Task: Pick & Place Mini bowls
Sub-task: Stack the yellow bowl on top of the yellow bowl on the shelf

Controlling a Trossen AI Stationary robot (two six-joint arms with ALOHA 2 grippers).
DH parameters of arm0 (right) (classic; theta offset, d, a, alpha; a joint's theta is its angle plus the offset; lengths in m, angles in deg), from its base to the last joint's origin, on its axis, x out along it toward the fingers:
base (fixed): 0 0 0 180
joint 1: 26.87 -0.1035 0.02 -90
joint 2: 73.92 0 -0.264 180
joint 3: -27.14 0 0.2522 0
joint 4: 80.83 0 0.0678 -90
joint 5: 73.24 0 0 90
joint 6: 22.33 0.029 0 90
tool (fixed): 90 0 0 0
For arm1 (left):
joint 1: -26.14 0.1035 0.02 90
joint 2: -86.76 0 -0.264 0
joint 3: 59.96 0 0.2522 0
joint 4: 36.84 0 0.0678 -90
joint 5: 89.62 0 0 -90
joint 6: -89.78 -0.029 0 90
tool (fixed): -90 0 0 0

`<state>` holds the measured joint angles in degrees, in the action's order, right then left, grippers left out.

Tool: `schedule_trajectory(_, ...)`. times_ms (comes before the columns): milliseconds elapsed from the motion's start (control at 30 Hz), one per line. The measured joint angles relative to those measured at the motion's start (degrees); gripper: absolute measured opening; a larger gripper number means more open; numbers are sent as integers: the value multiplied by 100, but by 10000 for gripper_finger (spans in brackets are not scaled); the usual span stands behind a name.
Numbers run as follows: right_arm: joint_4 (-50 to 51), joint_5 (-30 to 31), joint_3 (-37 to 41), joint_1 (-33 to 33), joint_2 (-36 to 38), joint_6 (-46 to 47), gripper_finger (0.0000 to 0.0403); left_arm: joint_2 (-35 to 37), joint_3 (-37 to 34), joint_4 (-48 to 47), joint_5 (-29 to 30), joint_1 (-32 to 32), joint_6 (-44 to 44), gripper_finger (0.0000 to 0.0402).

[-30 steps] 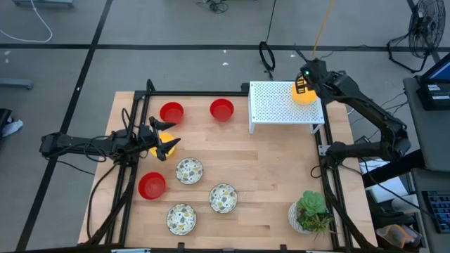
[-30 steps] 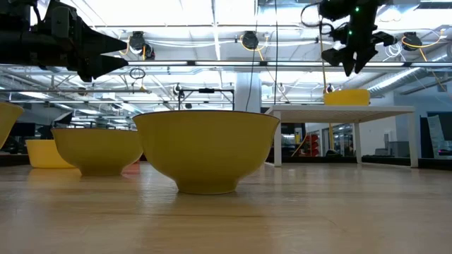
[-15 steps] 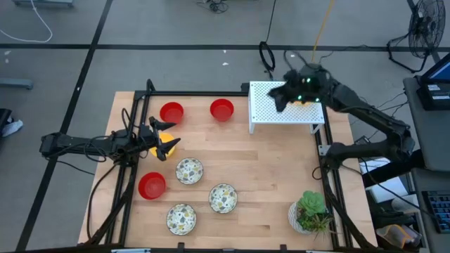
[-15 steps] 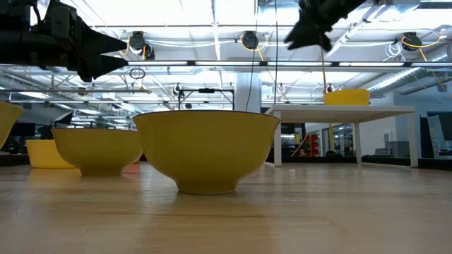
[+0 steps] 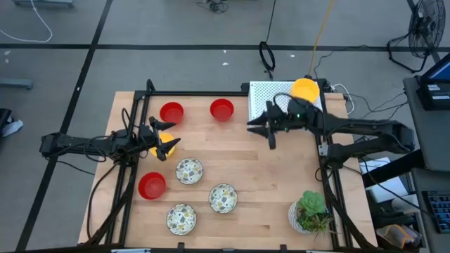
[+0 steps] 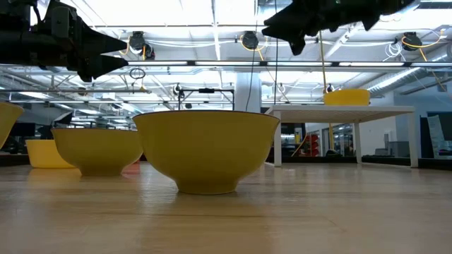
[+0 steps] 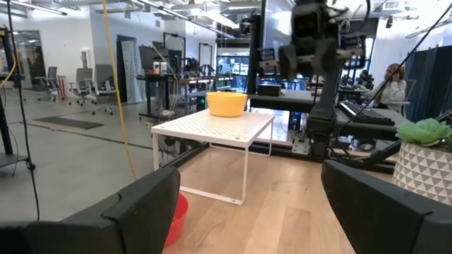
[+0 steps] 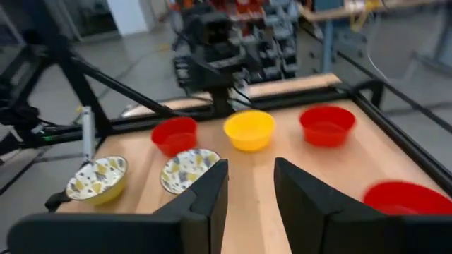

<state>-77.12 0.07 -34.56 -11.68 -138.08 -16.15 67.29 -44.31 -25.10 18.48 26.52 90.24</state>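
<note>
My left gripper (image 5: 170, 140) is open and empty, hovering above a yellow mini bowl (image 5: 164, 147) near the table's left edge; that bowl also shows in the right wrist view (image 8: 249, 130). My right gripper (image 5: 259, 133) is open and empty, in the air just off the left front of the white rack (image 5: 281, 105), pointing toward the table's left. A second yellow bowl (image 5: 306, 89) stands on its base on the rack top, also seen in the left wrist view (image 7: 227, 103). Red bowls (image 5: 171, 112) (image 5: 222, 109) (image 5: 152, 185) and speckled bowls (image 5: 189, 170) (image 5: 223, 197) (image 5: 181, 218) stand on the table.
A white pot with a green plant (image 5: 309, 211) stands at the near right corner. A black frame (image 5: 140, 98) runs along the table's edges. Bare wood (image 5: 267, 169) lies between the rack and the plant.
My right gripper has gone from above the yellow bowl on the rack toward the table's left and near side, off the rack, and has turned to point left. The yellow bowl stays on the rack top.
</note>
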Motion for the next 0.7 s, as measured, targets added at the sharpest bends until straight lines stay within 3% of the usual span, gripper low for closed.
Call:
schedule_trajectory(167, -1810, 2, 1031, -310, 0, -4, 102, 0, 2, 40, -2, 1, 128, 349)
schedule_trajectory(367, -3637, 2, 1962, -483, 0, -3, 101, -1, 1, 409, -2, 0, 1030, 349)
schedule_trajectory(700, -3781, 4, 2081, -517, 0, -256, 100, 0, 0, 892, 44, 0, 1347, 349)
